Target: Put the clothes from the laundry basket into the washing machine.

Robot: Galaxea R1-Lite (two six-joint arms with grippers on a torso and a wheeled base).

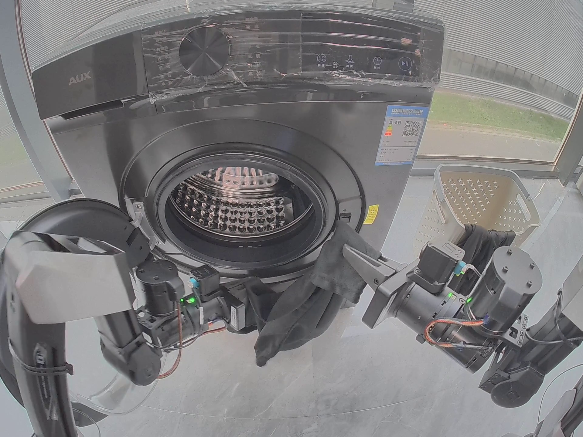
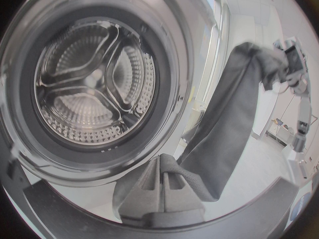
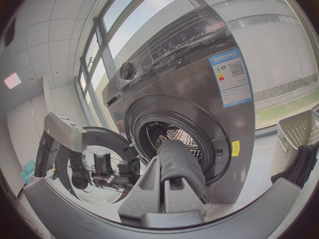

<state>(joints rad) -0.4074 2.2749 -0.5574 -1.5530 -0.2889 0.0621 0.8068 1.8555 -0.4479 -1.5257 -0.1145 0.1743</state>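
Hanging across the front of the washing machine (image 1: 243, 122), below its open porthole, a dark garment (image 1: 303, 311) is stretched between both grippers in the head view. The left gripper (image 1: 250, 306) sits low under the machine's door opening, its tip buried in the cloth. The right gripper (image 1: 349, 251) holds the garment's upper end at the lower right of the opening. The machine's door (image 1: 79, 226) stands swung open on its left. The laundry basket (image 1: 480, 201) stands to the machine's right, with more dark clothes (image 1: 486, 244) draped over its rim.

In the left wrist view, the left gripper's fingers (image 2: 149, 183) are pressed together on a fold of the garment (image 2: 226, 123), in front of the machine's drum (image 2: 93, 83). The cloth runs up to the right gripper (image 2: 289, 67).

In the right wrist view, the right gripper (image 3: 162, 183) is clamped on the garment (image 3: 179, 166), which bunches over its fingers before the machine's opening. The basket (image 3: 299, 133) is at the machine's right, dark clothes (image 3: 302, 166) over its edge.
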